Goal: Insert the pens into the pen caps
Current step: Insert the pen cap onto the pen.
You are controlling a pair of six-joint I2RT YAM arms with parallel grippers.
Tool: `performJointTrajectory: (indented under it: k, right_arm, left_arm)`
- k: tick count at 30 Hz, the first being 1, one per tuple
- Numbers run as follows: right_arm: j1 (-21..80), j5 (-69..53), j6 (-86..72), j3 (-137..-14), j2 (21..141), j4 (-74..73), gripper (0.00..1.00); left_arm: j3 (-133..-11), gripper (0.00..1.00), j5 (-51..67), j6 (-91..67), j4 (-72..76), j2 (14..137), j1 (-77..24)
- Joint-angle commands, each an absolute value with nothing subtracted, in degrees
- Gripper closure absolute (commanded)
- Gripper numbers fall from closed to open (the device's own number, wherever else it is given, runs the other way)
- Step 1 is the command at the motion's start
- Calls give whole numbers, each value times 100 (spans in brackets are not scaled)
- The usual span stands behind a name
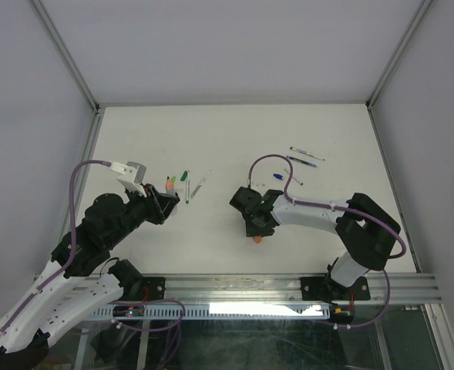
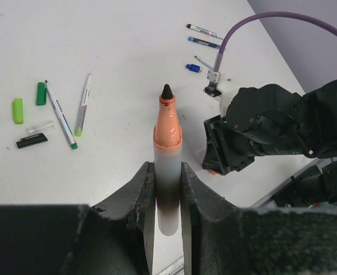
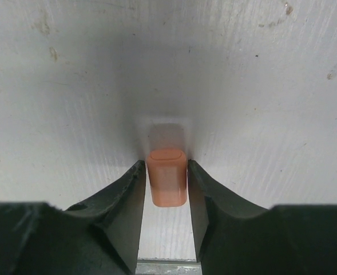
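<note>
Now | orange cap point(image 3: 167, 183) between right gripper point(image 3: 166, 167) jaws | left gripper point(image 2: 167, 167) holds pen point(image 2: 167, 133)

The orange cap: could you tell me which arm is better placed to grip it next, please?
Right. The right gripper straddles the orange cap, one finger close on either side. The left gripper is busy, shut on the orange-tipped marker, and sits well away from the cap.

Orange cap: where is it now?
Orange plastic cap sits between the fingers of the right claw; in top view, right of centre near the front of the white table.
</note>
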State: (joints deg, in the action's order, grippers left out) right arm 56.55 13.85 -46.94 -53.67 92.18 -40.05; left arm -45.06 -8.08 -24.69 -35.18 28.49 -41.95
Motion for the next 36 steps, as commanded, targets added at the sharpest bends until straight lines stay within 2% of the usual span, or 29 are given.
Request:
performJointTrajectory:
  k: [1, 8, 21, 26, 36]
  right_arm:
    - [5754, 1352, -4976, -5435, 9361, -4196, 62]
    - [5784, 1261, -4983, -5318, 9289, -4114, 64]
    - [5774, 1717, -5147, -5188, 9026, -4017, 100]
    - [5774, 1906, -5047, -5178, 8517, -3826, 100]
    - [5774, 2698, -5532, -4721, 6597, -2732, 100]
  left_arm:
    - [-4526, 100, -883, -2506, -3314, 2857, -4203]
    - [-4522, 100, -885, -2513, -3313, 2864, -4205]
    - [-4463, 100, -923, -2581, -3253, 3125, -4202]
    - [-4528, 100, -556, -2497, -3259, 3296, -4203]
    - [-4595, 100, 370, -2277, -2706, 4092, -4306]
